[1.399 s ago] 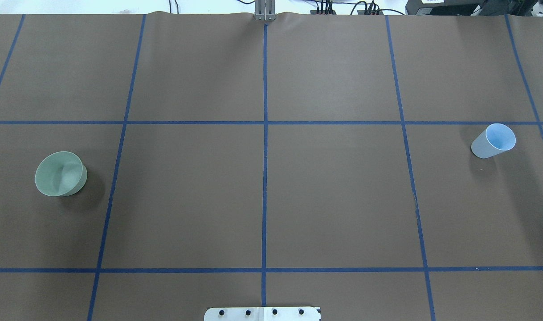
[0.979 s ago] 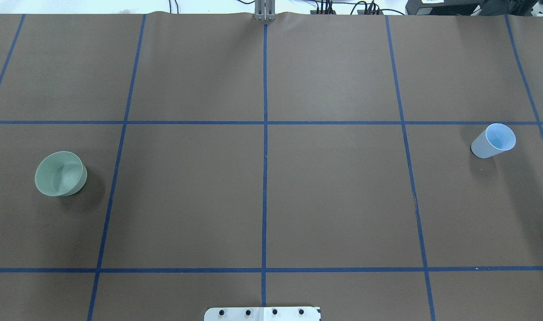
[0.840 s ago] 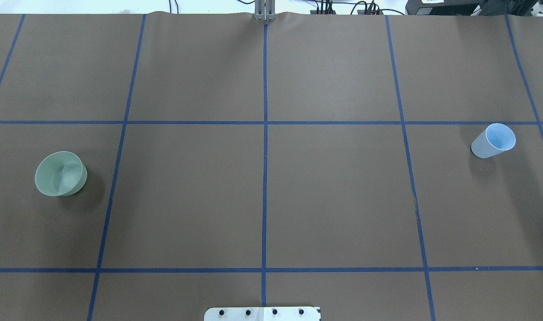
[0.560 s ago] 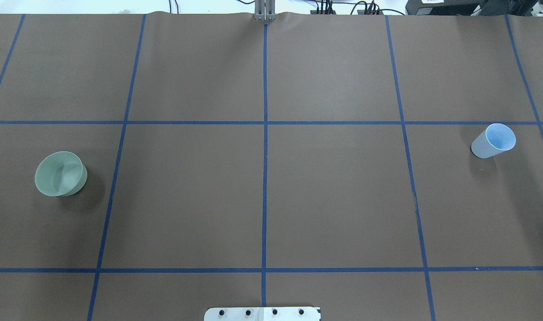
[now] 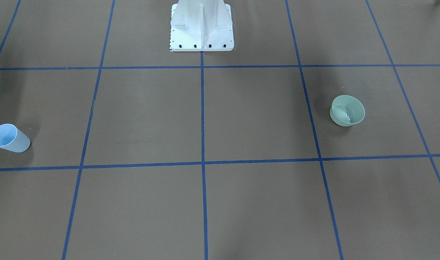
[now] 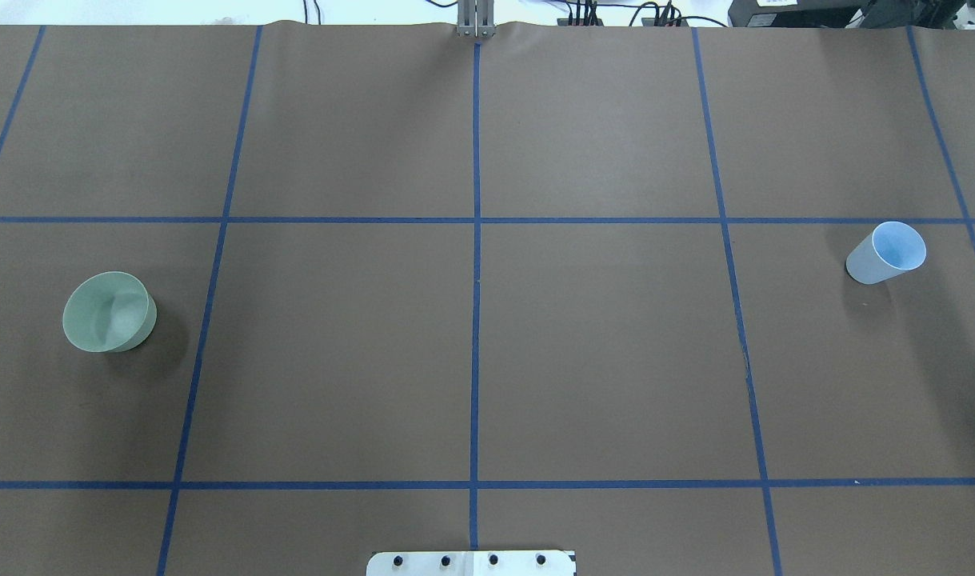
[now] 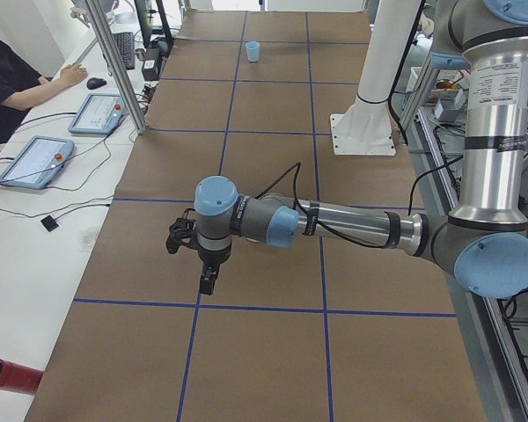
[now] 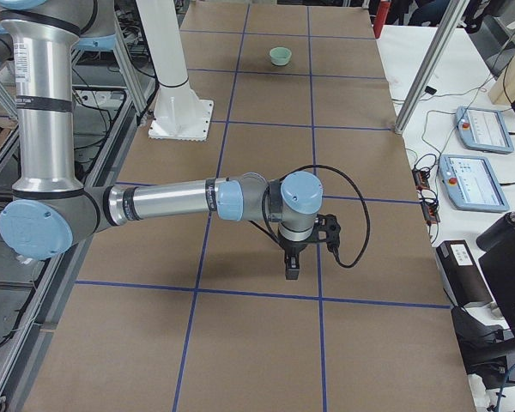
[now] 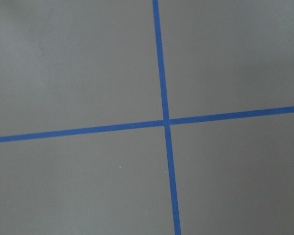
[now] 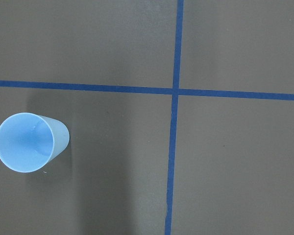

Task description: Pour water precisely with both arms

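Your left gripper point(image 7: 208, 283) shows only from the table's end, so you cannot tell how far its jaws are open, but it holds nothing. It points down above the table point(image 6: 599, 344), well out from the white pedestal point(image 5: 201, 25) toward the robot's left end. Your right gripper point(image 8: 292, 268) is the same case on the far side of the pedestal: it points down, and its opening cannot be told, but it holds nothing. The left arm point(image 7: 334, 224) and the right arm point(image 8: 172, 202) both reach out level from the pedestal's side.

The blue cup point(image 10: 30, 142) stands upright, well out from the pedestal on the robot's right, near a crossing of blue tape lines point(image 10: 175, 90). The green bowl point(image 5: 347, 110) sits well out from the pedestal on the robot's left. You cannot tell whether the cup or the bowl holds the water.
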Action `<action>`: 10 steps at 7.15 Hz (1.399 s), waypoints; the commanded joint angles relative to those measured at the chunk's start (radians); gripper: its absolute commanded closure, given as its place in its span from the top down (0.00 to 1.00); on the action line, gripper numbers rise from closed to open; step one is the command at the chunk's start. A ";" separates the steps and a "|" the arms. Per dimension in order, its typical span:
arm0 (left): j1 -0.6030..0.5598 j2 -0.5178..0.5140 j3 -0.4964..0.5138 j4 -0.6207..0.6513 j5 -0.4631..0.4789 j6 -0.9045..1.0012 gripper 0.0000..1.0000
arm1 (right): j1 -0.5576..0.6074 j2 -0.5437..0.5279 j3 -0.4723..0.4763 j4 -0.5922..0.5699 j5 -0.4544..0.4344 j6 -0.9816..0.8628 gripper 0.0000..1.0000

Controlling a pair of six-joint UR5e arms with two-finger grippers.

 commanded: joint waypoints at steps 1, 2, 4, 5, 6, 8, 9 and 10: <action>0.047 -0.004 0.029 -0.074 -0.028 -0.122 1.00 | 0.000 0.013 0.000 0.002 -0.001 -0.001 1.00; 0.123 -0.004 0.026 -0.146 -0.053 -0.336 1.00 | -0.002 0.024 -0.010 0.000 -0.004 -0.001 1.00; 0.269 0.011 0.025 -0.374 -0.059 -0.697 1.00 | -0.008 0.025 -0.008 0.000 -0.004 0.004 1.00; 0.341 0.011 0.023 -0.412 -0.059 -0.774 1.00 | -0.008 0.025 -0.008 0.000 -0.004 0.004 1.00; 0.404 0.019 0.023 -0.435 -0.056 -0.824 1.00 | -0.008 0.024 -0.007 0.000 -0.002 0.004 1.00; 0.493 0.074 0.021 -0.495 -0.049 -0.846 1.00 | -0.008 0.024 -0.007 0.000 -0.002 0.004 1.00; 0.545 0.074 0.023 -0.495 -0.044 -0.881 1.00 | -0.008 0.022 -0.008 0.000 -0.004 0.004 1.00; 0.567 0.074 0.028 -0.495 -0.029 -0.887 1.00 | -0.008 0.022 -0.007 0.000 -0.004 0.004 1.00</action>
